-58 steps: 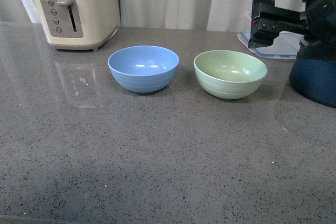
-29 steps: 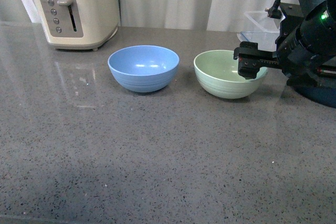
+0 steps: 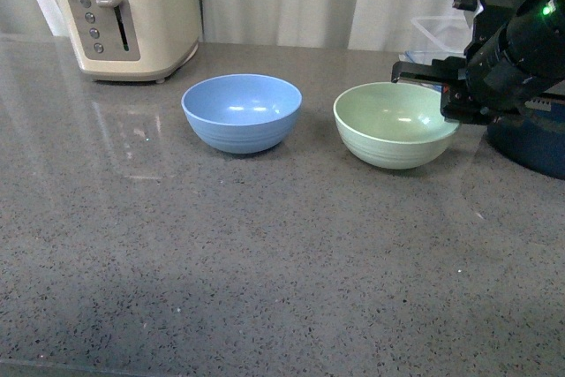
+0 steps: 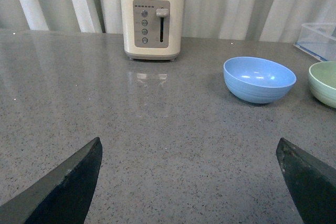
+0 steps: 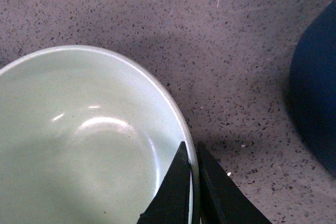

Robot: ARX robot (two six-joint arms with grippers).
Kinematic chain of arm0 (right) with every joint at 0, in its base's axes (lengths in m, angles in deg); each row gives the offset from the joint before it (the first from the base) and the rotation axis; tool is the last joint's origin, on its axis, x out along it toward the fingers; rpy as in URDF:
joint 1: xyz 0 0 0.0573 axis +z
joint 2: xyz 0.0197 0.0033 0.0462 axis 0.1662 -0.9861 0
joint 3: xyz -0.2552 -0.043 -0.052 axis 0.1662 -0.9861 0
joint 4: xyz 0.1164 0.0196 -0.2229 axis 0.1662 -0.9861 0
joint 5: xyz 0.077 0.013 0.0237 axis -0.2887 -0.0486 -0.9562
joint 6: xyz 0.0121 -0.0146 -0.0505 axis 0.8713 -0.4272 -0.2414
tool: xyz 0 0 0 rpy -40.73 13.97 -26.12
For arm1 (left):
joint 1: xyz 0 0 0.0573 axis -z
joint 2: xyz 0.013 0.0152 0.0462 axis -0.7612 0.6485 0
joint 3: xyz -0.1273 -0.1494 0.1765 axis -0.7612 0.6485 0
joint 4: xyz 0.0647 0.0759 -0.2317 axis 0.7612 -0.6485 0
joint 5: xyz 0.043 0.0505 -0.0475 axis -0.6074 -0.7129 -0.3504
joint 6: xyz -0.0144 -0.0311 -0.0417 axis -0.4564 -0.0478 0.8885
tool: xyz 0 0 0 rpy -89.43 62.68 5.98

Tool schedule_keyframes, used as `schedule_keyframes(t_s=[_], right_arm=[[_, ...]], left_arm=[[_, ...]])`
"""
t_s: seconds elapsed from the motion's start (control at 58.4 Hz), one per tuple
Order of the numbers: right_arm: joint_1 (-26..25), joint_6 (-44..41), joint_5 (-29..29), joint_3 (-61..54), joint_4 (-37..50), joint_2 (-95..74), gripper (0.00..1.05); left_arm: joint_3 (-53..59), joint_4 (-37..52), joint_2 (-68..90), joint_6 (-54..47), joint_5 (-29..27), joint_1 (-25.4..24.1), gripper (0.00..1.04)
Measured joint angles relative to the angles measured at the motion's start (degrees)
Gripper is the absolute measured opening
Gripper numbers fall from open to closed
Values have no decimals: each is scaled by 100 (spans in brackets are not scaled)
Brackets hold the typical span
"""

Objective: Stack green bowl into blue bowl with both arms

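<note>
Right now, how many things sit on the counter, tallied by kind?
bowls: 2 (blue bowl, green bowl)
toaster: 1
dark navy pot: 1
clear plastic container: 1
Total: 5

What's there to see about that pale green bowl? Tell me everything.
The green bowl is round, pale mint, slightly shiny, with faint ridges near its base. It is empty and upright, seemingly resting on the grey counter, right of the blue bowl and apart from it. Jaws of the right arm pinch its rim, one inside, one outside.
</note>
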Motion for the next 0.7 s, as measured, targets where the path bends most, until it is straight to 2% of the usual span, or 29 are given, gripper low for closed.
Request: schedule_keyframes(t_s=[0.325,0.479,0.702], right_arm=[[9,-44,-162,151,-81,691,1],[240,-37,-295,721,-151,723,1],[826,59,-350,1604,-35,389,1]], left_arm=[[0,0,0,0,0,0,98],[0,0,0,0,0,0,98],[0,0,0,-2,0,0,98]])
